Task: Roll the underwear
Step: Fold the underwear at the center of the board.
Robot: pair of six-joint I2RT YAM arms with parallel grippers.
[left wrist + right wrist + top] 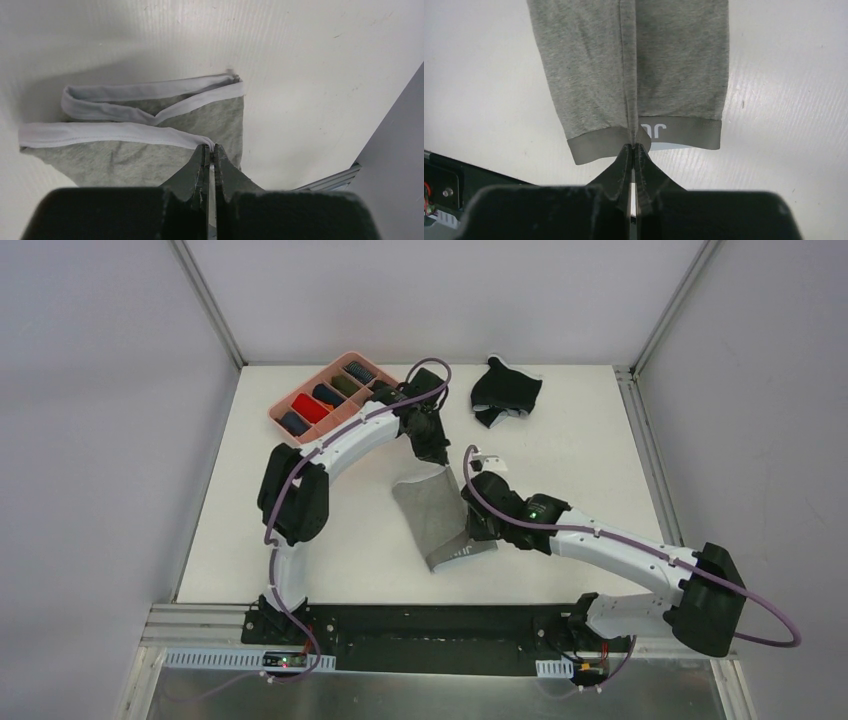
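Desk (560, 470): grey briefs (435, 515) mid-desk, held up along a lengthwise ridge that runs from near the left arm towards the right arm.

Tray (283, 412) is at the far left with rolled pieces in its compartments. Black briefs (507, 392) lie crumpled at the far edge, well apart and untouched.

Left fingers (200, 165) are clamped on the pale-banded edge at the ridge's far end. Right fingers (624, 162) are clamped on the waistband at the near end, right on the centre fold, beside the lettering.

My read: one pinch at each end keeps the ridge taut. No roll has started yet; the cloth is held up along its length. Next, both grippers need to lay the lengthwise fold down and let go. Risk: the thin band slips out of the pinch.
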